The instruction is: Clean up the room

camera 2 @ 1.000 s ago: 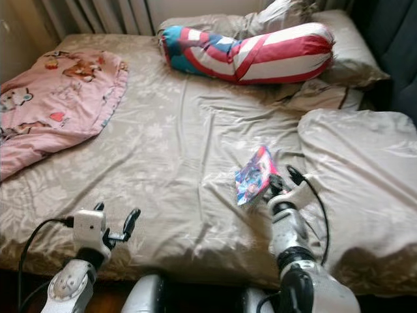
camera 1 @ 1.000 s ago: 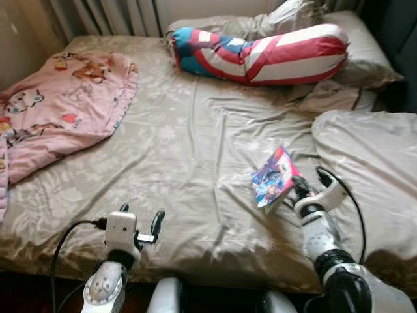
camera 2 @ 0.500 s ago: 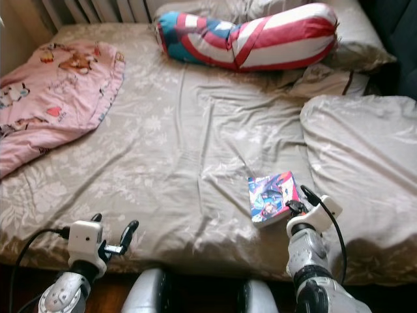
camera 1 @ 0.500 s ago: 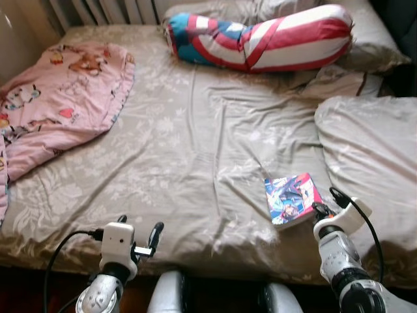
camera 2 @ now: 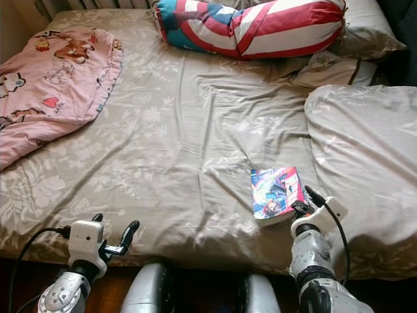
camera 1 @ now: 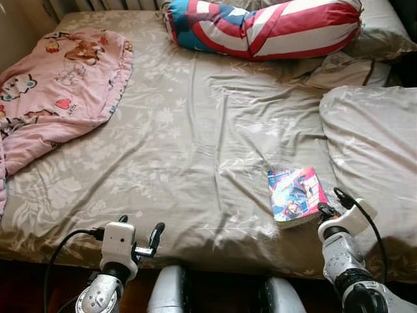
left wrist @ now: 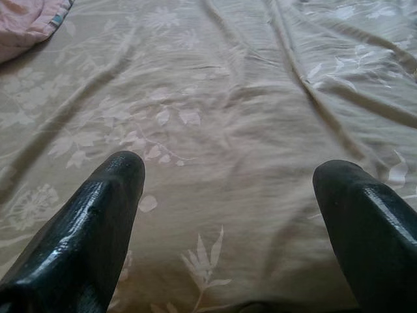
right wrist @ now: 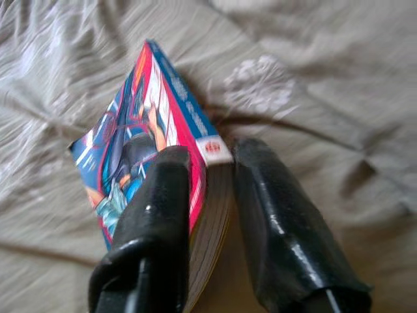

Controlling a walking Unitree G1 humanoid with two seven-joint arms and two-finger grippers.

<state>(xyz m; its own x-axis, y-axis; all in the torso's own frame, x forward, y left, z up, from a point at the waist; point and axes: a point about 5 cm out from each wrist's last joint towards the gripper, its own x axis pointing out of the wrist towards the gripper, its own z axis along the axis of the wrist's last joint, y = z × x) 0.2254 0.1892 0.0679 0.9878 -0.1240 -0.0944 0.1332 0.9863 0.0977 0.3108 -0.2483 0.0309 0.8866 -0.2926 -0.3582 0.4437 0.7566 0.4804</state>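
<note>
- Gripping one corner of the book, the right gripper has its two fingers pinched on the cover and page block; the right wrist view shows one finger on the colourful cover and the other against the page edges.
- Compared with a second ago, the book has dropped from a raised, tilted pose to lying nearly flat on the bed, cover up, at the bed's near right part, just beside the duvet.
- Part of the shift in the head views is the camera itself: the whole bed has slid up in the picture, so the robot has probably bent or stepped.
- My reading is that the book is either being set down or re-gripped; it is not yet off the bed, so this piece of the tidy-up is unfinished.
- Hovering low over the near edge of the bed, the left gripper has its fingers spread wide apart and holds nothing; bare sheet lies between them in the left wrist view.
- Elsewhere on the bed, the pink blanket sits crumpled at the far left, and the striped bolster lies across the far end against a pillow; both likely need straightening later.
</note>
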